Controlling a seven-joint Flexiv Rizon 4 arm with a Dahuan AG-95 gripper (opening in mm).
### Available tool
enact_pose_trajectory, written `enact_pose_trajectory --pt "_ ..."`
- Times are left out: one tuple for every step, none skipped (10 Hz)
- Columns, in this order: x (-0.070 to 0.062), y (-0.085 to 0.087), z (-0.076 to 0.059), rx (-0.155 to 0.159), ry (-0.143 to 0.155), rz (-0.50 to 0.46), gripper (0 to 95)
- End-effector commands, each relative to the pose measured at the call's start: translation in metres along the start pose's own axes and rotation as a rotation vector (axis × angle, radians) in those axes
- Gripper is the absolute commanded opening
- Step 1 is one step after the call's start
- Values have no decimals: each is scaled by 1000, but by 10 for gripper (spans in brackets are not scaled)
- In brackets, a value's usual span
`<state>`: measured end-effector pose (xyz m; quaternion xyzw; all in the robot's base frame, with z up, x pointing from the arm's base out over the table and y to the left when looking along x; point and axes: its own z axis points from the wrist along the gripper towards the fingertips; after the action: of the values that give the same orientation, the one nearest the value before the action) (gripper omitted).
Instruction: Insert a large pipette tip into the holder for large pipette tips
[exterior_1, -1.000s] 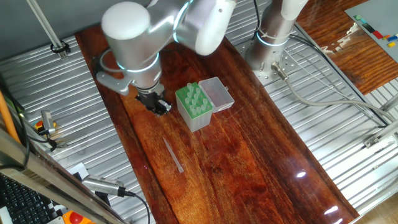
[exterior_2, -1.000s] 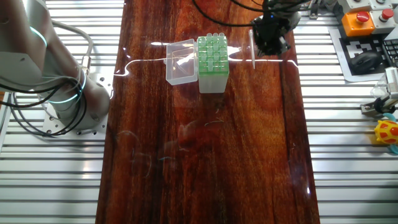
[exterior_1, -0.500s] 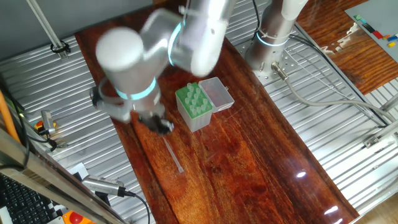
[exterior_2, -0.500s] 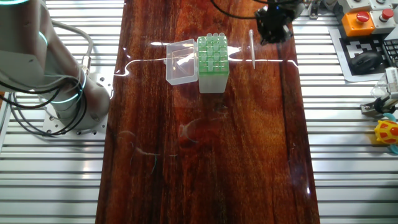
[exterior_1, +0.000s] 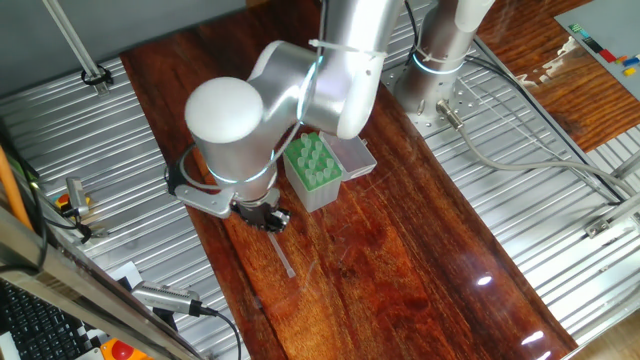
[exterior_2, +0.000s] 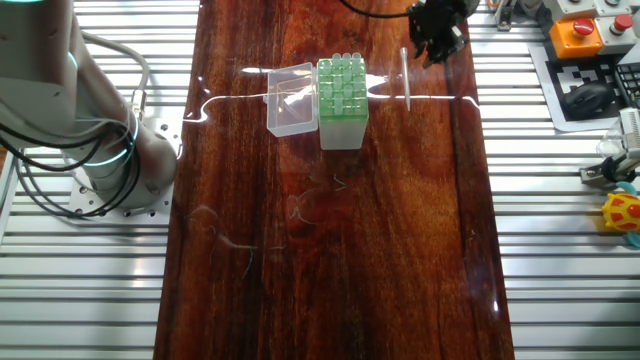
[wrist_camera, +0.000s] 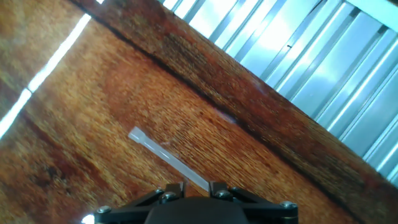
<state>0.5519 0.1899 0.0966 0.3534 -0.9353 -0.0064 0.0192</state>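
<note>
The large pipette tip (exterior_1: 281, 251) lies flat on the wooden table, clear and thin; it also shows in the other fixed view (exterior_2: 406, 80) and in the hand view (wrist_camera: 165, 157). The holder (exterior_1: 312, 166) with its green top rack stands to the tip's right, its translucent lid (exterior_2: 290, 98) open beside it (exterior_2: 340, 88). My gripper (exterior_1: 266, 216) hovers over one end of the tip, well above the table, and is seen at the top edge in the other fixed view (exterior_2: 436, 30). In the hand view the gripper (wrist_camera: 194, 189) is open, and the tip's near end runs into the gap between the fingers.
The wooden board (exterior_1: 400, 250) is narrow, with ribbed metal (exterior_1: 90, 140) on both sides. The board's edge (wrist_camera: 249, 93) runs close beyond the tip. The arm's base (exterior_1: 440, 60) stands at the back. Cables and tools (exterior_1: 160, 298) lie at the left front.
The arm has swung from beside the holder towards the lying tip. My gripper now hangs over the tip's end. The tip and holder have not moved.
</note>
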Motion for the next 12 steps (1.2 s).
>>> enact_pose_trajectory --pt "-1 -1 0 -38 -8 -120 190" --pt "-3 0 2 -37 -21 -144 190" --pt "-9 4 5 -30 -26 -184 190" --pt "-13 6 8 -20 -27 -218 190" --pt "-16 8 10 -13 -33 -241 190" --pt "-21 12 14 -2 -42 -271 190" --pt "-23 15 17 6 -48 -285 190" --pt "-24 21 22 19 -61 -287 190" --pt "-25 22 23 24 -66 -290 190" --pt "-25 23 23 31 -69 -293 190" --pt "-26 23 24 34 -67 -294 190" --pt "-26 24 25 36 -69 -294 190"
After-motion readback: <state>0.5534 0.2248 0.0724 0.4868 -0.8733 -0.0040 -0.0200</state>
